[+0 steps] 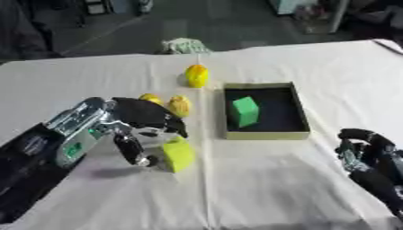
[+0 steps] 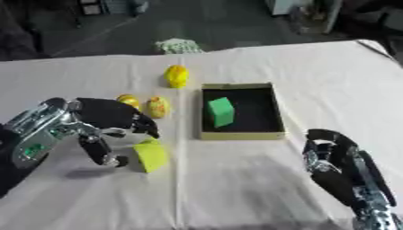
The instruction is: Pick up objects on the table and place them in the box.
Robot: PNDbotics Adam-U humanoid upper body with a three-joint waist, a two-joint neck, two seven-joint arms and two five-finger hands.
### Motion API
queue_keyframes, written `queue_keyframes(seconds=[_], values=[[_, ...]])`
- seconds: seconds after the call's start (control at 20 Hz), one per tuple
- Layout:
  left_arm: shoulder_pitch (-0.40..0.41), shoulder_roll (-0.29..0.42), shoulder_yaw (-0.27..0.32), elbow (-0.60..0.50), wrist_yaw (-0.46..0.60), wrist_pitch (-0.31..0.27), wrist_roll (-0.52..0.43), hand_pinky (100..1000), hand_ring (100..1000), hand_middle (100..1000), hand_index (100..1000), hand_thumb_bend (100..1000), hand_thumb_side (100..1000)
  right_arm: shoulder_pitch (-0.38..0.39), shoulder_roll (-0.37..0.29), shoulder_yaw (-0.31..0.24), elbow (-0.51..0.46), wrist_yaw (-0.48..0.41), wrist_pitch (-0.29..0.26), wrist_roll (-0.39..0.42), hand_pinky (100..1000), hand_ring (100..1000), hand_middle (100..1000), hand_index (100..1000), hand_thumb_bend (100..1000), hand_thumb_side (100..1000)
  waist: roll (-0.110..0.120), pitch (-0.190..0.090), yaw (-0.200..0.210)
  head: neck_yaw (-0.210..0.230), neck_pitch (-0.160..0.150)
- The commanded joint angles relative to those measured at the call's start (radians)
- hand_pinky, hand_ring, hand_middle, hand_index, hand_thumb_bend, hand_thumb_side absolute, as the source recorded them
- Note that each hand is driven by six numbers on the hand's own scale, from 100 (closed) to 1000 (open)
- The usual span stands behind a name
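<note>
A yellow-green block (image 1: 179,154) rests on the white cloth, with my left hand (image 1: 135,122) open beside it, thumb and fingers apart. Three yellow rounded objects lie beyond it: one (image 1: 196,75) near the box's far left corner, one (image 1: 179,105) beside the box, and one (image 1: 150,98) partly hidden behind my left hand. The shallow box (image 1: 264,134) with a dark floor holds an upright green block (image 1: 245,111). My right hand (image 2: 338,162) hovers at the lower right, fingers curled, holding nothing.
A white and green crumpled thing (image 1: 185,45) lies at the table's far edge. The white cloth (image 1: 260,188) has a seam running down its middle. Dark floor and clutter lie beyond the table.
</note>
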Motion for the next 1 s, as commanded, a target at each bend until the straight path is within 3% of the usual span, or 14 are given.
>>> queue_keyframes(seconds=[0.05,0.55,0.65,0.75,1.0], values=[[-0.02,0.003,0.007,0.004,-0.002,-0.002,-0.005,889,896,884,947,322,198,-0.005,-0.004,-0.001,-0.007,-0.002,0.0,0.002,618,620,686,748,100,276,-0.003,-0.008,-0.003,0.001,0.005],[-0.021,-0.041,0.001,0.082,-0.019,-0.019,-0.016,876,878,856,927,265,155,-0.007,-0.001,0.002,-0.008,-0.004,0.0,0.005,618,620,687,748,100,282,-0.006,-0.002,-0.022,0.01,0.005],[-0.021,-0.045,0.004,0.091,-0.02,-0.019,-0.016,841,826,794,884,219,102,-0.008,0.0,0.002,-0.008,-0.005,0.001,0.005,618,619,687,748,100,282,-0.006,-0.001,-0.024,0.009,0.005],[-0.022,-0.044,0.012,0.09,-0.011,-0.005,0.01,767,730,689,792,102,123,-0.008,0.0,0.001,-0.008,-0.004,0.001,0.004,619,620,687,748,100,283,-0.005,-0.002,-0.025,0.008,0.005],[-0.039,-0.002,0.025,0.039,0.032,0.036,0.057,747,679,624,741,100,132,-0.006,-0.001,0.0,-0.008,-0.004,0.001,0.004,619,620,687,748,100,281,-0.003,-0.004,-0.026,0.004,0.005]])
